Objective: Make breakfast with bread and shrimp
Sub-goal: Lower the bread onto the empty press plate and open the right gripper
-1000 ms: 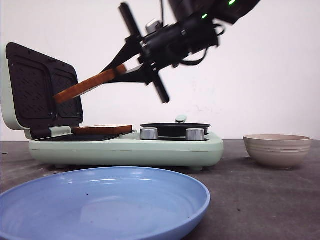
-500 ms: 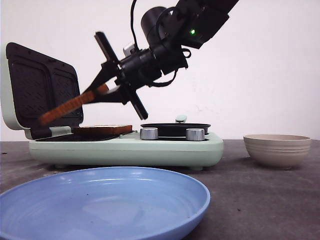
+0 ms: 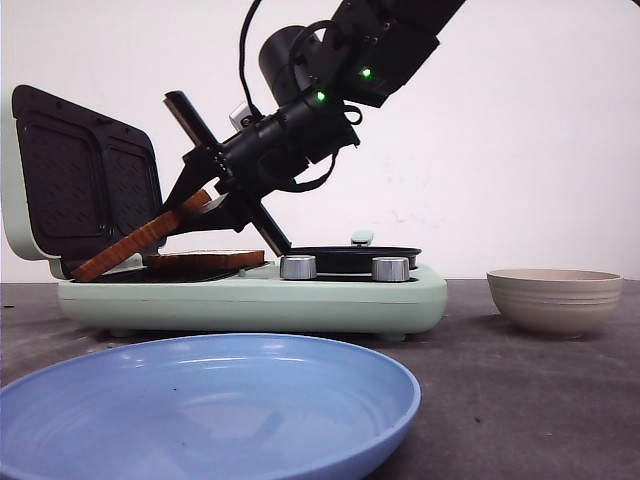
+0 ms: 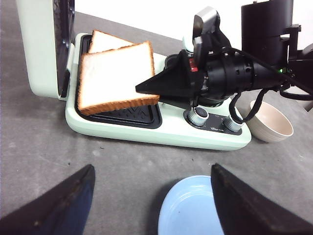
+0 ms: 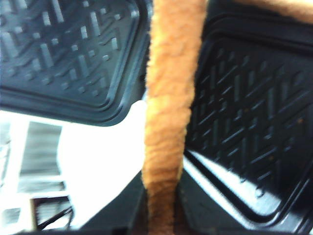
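Front cam sits low at table level, facing forward past the blue plate [image 3: 210, 405] toward the sandwich maker [image 3: 250, 290] and white wall. My left wrist cam looks down from farther back and higher, taking in the whole maker [image 4: 146, 132], bowl [image 4: 271, 122] and my right gripper [image 4: 146, 88]. Right wrist cam is very close, filled by the held bread slice's crust [image 5: 168, 122] and the grill plates [image 5: 63, 54]. All three share the maker.

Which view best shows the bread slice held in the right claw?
Left wrist view: the held slice shows its whole face, tilted over the sandwich maker. Front view shows it edge-on; right wrist view, only blurred crust.
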`<action>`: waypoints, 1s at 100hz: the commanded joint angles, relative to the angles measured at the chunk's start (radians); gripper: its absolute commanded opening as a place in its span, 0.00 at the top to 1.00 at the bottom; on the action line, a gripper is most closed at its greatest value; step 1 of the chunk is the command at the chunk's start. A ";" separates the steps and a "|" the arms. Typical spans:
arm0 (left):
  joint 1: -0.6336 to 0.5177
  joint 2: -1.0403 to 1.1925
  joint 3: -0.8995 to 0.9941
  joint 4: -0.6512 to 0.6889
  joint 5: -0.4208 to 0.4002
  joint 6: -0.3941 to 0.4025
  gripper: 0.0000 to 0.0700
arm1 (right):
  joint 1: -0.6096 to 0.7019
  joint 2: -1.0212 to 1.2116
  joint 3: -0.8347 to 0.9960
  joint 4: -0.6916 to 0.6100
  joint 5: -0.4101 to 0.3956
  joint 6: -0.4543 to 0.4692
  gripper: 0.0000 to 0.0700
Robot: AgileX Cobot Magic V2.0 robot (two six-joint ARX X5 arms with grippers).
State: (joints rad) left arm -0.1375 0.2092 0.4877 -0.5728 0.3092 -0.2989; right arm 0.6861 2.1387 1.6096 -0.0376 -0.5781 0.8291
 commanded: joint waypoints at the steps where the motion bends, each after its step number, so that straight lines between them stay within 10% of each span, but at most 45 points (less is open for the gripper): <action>1: 0.000 0.002 0.006 0.012 -0.004 0.011 0.42 | 0.011 0.028 0.022 -0.003 0.002 -0.010 1.00; 26: 0.000 0.002 0.006 0.012 -0.003 0.018 0.42 | 0.013 0.028 0.022 -0.047 0.037 -0.068 0.99; 44: 0.000 0.002 0.006 0.012 -0.003 0.018 0.42 | 0.012 0.028 0.022 -0.051 0.037 -0.079 0.71; 100: 0.000 0.002 0.006 0.012 -0.003 0.019 0.42 | -0.016 -0.022 0.024 -0.155 0.068 -0.241 0.57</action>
State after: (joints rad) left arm -0.1375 0.2092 0.4877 -0.5728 0.3092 -0.2951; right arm 0.6651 2.1262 1.6150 -0.1795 -0.5243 0.6472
